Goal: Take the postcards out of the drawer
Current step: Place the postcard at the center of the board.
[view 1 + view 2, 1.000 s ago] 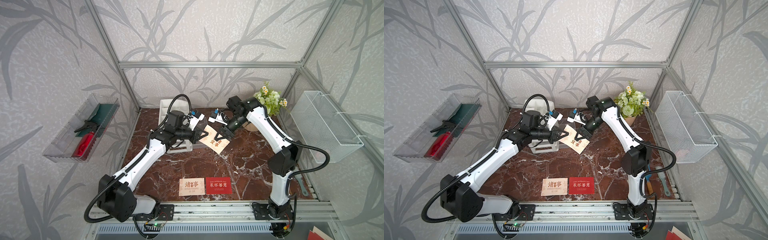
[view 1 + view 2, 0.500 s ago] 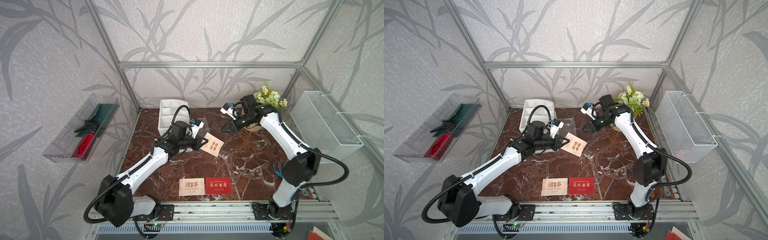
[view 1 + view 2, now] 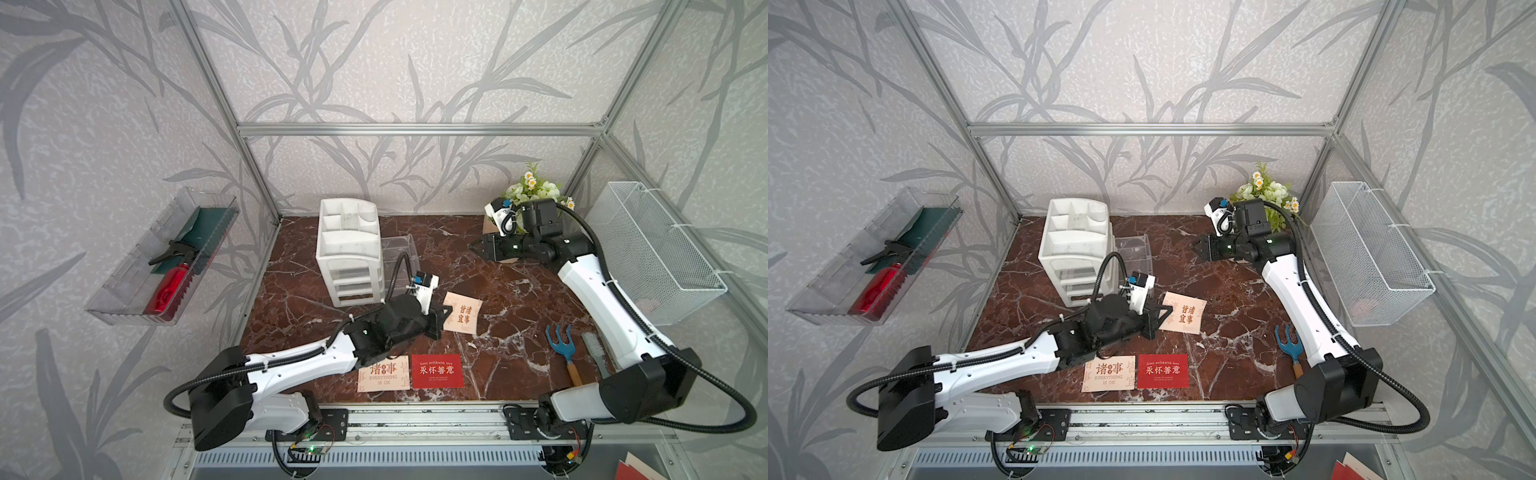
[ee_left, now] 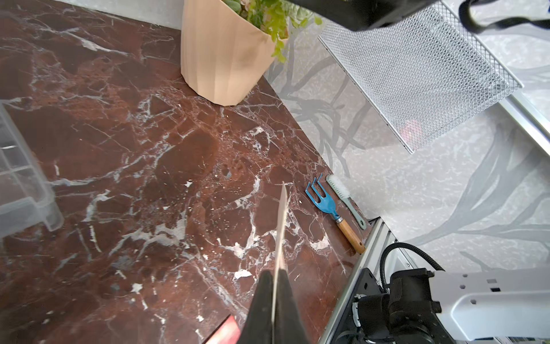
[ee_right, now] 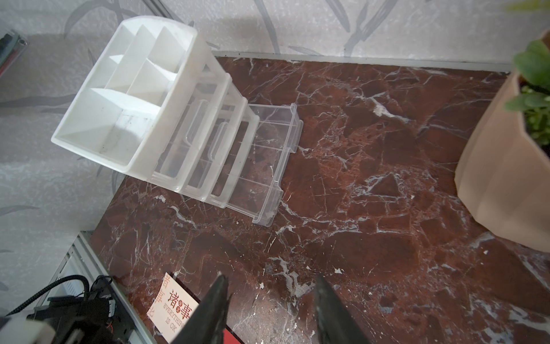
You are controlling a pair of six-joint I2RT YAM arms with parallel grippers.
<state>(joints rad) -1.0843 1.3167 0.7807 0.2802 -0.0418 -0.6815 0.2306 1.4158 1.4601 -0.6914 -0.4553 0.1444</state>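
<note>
Marble tabletop [image 4: 119, 134]; left wrist shows postcard [image 4: 281, 226] only edge-on.

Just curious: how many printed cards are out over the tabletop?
3: pale peach card and red card side by side at the front; second peach card held in the left gripper.

pale walls [image 3: 374, 62] with grey leaf shapes, edged by aluminium bars [image 3: 415, 129], stand around a red-brown marble surface [image 3: 519, 299] veined white. a white mesh basket [image 3: 648, 249] hangs on a side wall.
</note>
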